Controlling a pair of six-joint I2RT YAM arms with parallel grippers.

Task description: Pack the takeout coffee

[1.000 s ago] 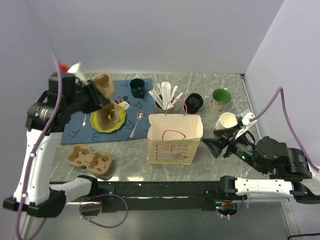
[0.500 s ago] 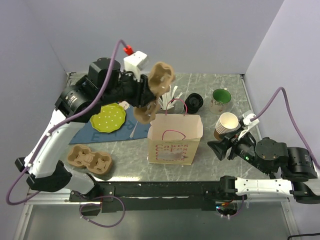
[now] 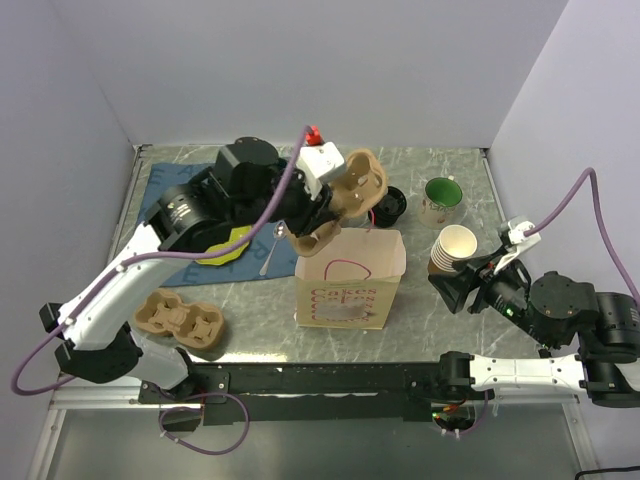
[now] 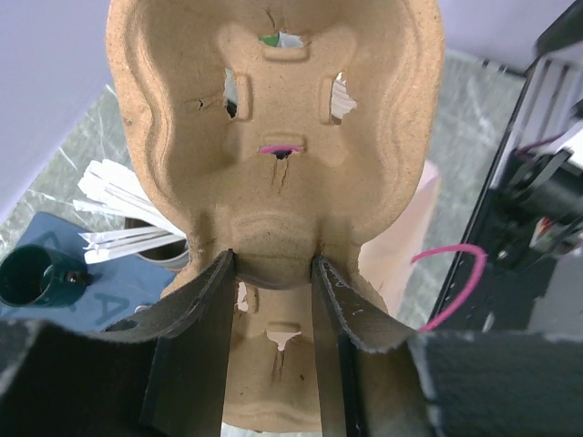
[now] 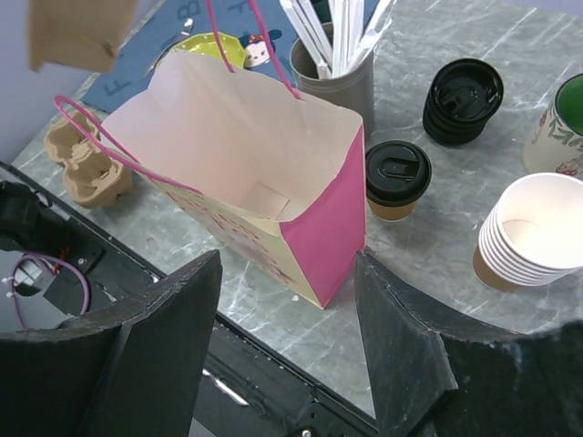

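Observation:
The takeout coffee (image 5: 398, 177), a tan cup with a black lid, stands on the table just beyond the right rear corner of the open paper bag (image 3: 350, 290) (image 5: 323, 246). My left gripper (image 3: 322, 212) (image 4: 271, 259) is shut on the middle ridge of a tan pulp cup carrier (image 3: 358, 188) (image 4: 273, 137), holding it tilted in the air over the bag's mouth. My right gripper (image 3: 450, 288) (image 5: 287, 259) hovers open and empty to the right of the bag, pointing at its pink side.
A second pulp carrier (image 3: 180, 320) lies front left. A stack of lidless paper cups (image 3: 452, 248), a stack of black lids (image 3: 393, 203), a green mug (image 3: 441, 198) and a stirrer holder (image 5: 337, 77) stand around the bag. A spoon (image 3: 270, 255) lies on the blue mat.
My left arm has swung right with the carrier, from above the green plate to over the bag's mouth. The right gripper has drifted slightly right.

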